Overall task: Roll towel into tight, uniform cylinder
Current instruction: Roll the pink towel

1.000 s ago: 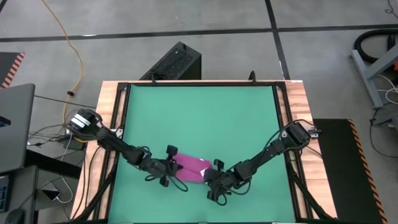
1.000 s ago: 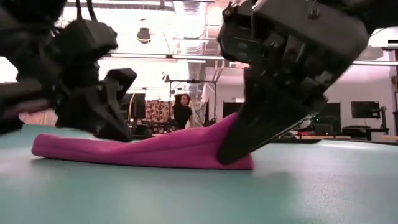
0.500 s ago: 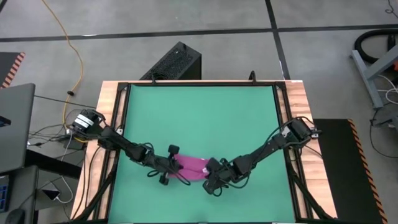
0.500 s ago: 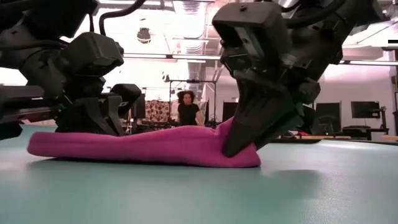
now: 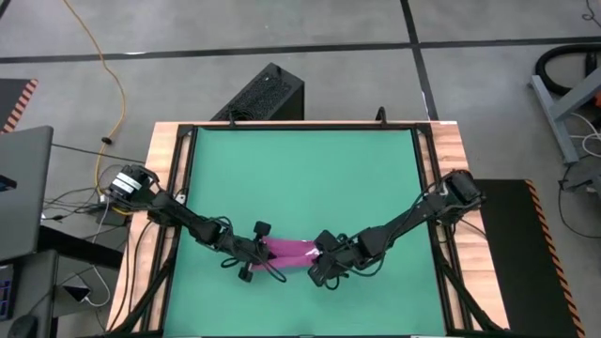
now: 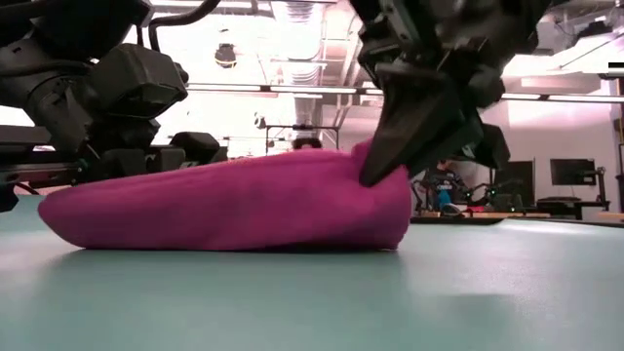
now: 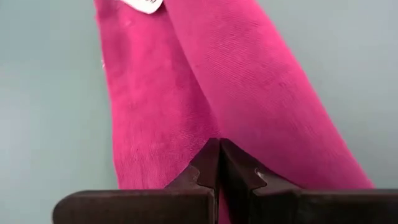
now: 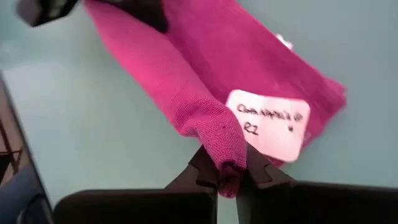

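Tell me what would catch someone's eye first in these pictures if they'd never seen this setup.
The magenta towel stands out first, a long bundle near the front middle of the green mat. Both dark arms meet at it: the left gripper is shut at one end, and the right gripper pinches a fold at the other. A white handwritten label on the cloth shows in the right wrist view.

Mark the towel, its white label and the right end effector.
towel (image 6: 234, 200): low view, middle of the pink bundle.
white label (image 8: 268, 122): right wrist view, centre of the handwritten tag.
right end effector (image 8: 227, 167): right wrist view, between the tips, pinching a towel fold.
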Tool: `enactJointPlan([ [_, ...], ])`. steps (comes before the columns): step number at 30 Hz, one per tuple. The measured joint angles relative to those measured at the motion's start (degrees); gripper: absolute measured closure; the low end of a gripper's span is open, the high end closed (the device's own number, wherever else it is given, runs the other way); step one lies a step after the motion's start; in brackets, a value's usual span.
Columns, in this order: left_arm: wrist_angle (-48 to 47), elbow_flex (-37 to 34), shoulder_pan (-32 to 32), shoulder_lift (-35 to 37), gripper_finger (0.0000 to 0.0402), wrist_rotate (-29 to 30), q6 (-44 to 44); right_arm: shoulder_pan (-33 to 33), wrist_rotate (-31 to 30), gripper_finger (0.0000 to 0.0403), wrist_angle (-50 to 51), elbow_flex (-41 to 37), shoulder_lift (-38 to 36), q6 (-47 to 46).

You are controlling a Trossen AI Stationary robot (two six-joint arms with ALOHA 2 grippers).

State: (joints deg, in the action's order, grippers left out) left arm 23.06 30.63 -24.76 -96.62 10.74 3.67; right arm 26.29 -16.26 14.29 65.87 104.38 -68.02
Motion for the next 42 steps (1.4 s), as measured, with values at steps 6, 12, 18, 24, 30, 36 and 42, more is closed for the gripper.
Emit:
enactJointPlan([
  [6,0.0,0.0,-0.2,0.0,0.0402,0.0,0.0,-2.0,1.4,0.0370,0.6,0.0,0.8,-0.6],
  [12,-0.2,0.0,-1.0,0.0,0.0401,0.0,0.5,-4.8,4.2,0.0370,2.5,0.1,0.9,-0.1],
  [18,-0.2,0.0,-1.2,0.0,0.0401,0.0,0.3,-7.5,6.1,0.0370,4.6,0.0,1.9,0.2],
  [24,0.3,0.0,-1.2,0.0,0.0401,-3.2,0.1,-8.5,6.1,0.0370,4.4,0.1,3.2,0.3],
  [30,-0.1,0.0,-2.4,0.0,0.0402,-3.5,1.7,-9.1,6.8,0.0370,0.4,0.1,4.7,1.6],
  [36,0.3,0.0,-2.6,0.0,0.0401,-2.8,2.4,-7.9,6.2,0.0370,1.8,3.7,4.7,4.6],
  [42,0.2,0.0,-2.6,0.0,0.0401,-2.6,3.0,-8.5,5.6,0.0370,4.0,7.1,4.5,9.5],
])
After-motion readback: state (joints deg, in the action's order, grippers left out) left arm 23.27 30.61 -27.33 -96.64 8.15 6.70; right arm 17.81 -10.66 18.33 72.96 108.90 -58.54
